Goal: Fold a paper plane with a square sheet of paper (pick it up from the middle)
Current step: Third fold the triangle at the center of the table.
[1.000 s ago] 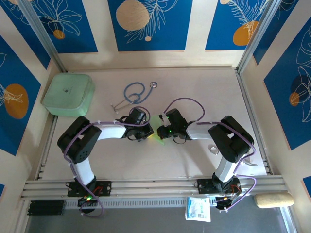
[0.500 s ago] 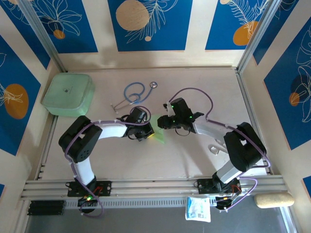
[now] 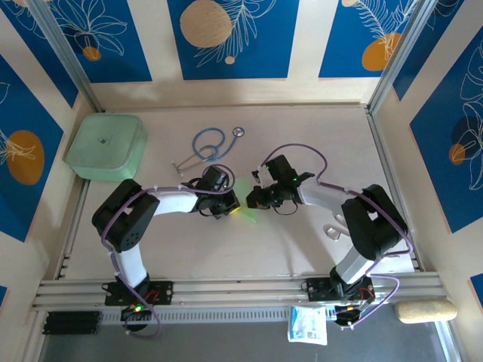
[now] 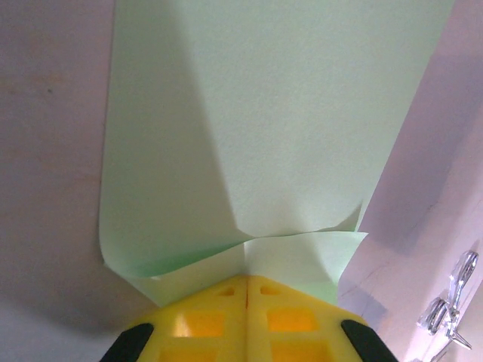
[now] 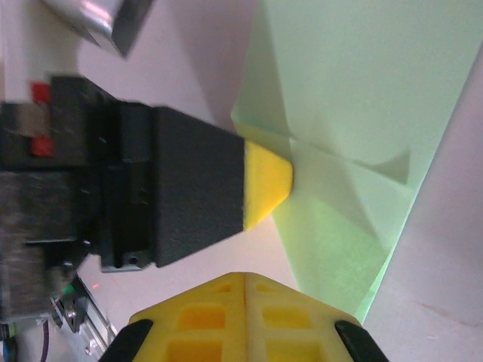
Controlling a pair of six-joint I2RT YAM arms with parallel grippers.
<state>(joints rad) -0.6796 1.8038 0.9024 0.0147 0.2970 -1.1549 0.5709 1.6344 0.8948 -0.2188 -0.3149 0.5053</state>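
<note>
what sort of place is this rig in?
Probably a lab robot cell, not a desk: a pale wooden table boxed in by blue leaf-patterned wall panels, a metal rail at its near edge carrying two white-and-black robot arms, and props like a blue stethoscope.

Top view overhead, whole table [image 3: 249, 249] — both wrist views close-up, sharing paper [image 4: 302, 113].

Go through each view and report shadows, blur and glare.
Top external: even light, sharp; the thin pale green paper sheet glows green at centre. Left wrist: a dark diagonal shadow covers the sheet's left side; the shiny metal clip at lower right is soft. Right wrist: the grey metal part at top left is blurred.
</note>
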